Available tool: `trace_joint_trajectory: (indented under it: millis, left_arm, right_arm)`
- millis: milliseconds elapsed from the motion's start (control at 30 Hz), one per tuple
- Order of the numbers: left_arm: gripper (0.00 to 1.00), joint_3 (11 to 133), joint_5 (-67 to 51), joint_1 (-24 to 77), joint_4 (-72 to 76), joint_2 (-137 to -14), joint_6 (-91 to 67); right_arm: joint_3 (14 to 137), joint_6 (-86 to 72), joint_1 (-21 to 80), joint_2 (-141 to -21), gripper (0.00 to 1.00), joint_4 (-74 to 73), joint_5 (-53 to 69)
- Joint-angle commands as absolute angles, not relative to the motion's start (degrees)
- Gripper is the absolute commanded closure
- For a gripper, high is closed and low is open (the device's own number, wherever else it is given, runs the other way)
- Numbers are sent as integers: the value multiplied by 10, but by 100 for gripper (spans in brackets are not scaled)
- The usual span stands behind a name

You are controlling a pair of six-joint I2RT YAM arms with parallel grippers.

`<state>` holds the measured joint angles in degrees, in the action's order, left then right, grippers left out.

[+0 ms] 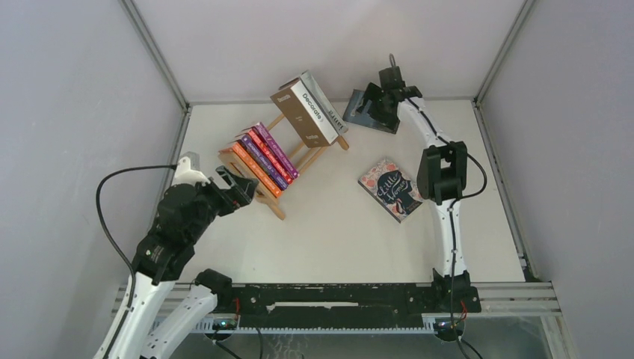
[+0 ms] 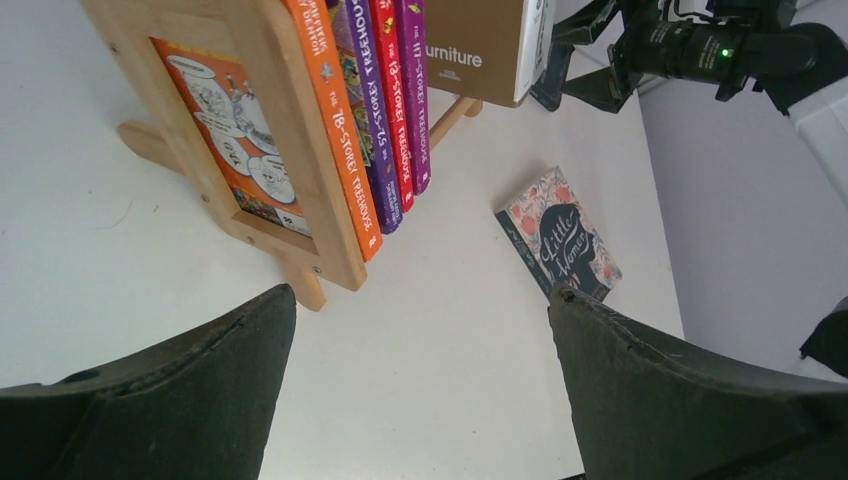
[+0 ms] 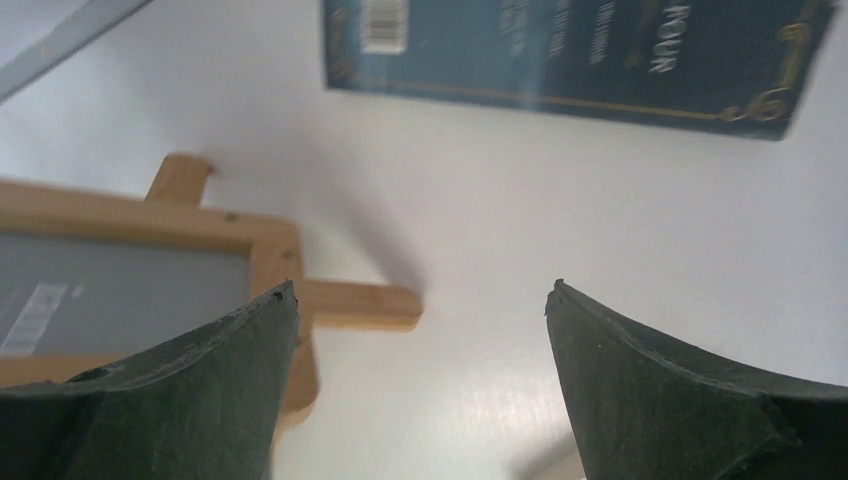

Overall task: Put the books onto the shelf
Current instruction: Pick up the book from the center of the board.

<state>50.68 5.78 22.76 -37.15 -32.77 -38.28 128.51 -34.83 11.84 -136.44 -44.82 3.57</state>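
The wooden shelf (image 1: 310, 155) stands mid-table. Orange, purple and red books (image 1: 262, 157) lean at its left end, and a thick brown book (image 1: 303, 114) with a grey-white one stands at its right end. A dark blue book (image 1: 360, 112) lies flat at the back, and an illustrated book (image 1: 390, 188) lies flat to the right. My left gripper (image 1: 238, 187) is open beside the shelf's left end (image 2: 270, 130), holding nothing (image 2: 420, 300). My right gripper (image 1: 371, 105) hangs open (image 3: 420, 295) between the dark blue book (image 3: 570, 50) and the shelf's foot (image 3: 360, 305).
Grey walls with metal frame rails (image 1: 157, 52) close in the table on three sides. A black rail (image 1: 336, 299) carrying the arm bases runs along the near edge. The right arm's elbow (image 1: 442, 172) hangs just right of the illustrated book (image 2: 560, 235).
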Motion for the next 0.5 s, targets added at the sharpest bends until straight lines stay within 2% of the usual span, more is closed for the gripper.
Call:
trace_joint_trajectory:
  millis: [0, 100, 300, 467]
  left_arm:
    - [0, 477, 99, 229, -366, -292, -430]
    - [0, 451, 111, 229, -366, -265, -449]
    - [2, 413, 128, 225, -361, -238, -478]
    - [9, 388, 137, 224, -364, -220, -505]
  right_arm:
    - [1264, -298, 131, -1297, 0, -425, 28]
    - [1189, -283, 129, -1250, 0, -382, 28]
    - [1135, -273, 128, -1228, 0, -369, 42]
    - [1108, -280, 127, -1221, 6, -356, 57]
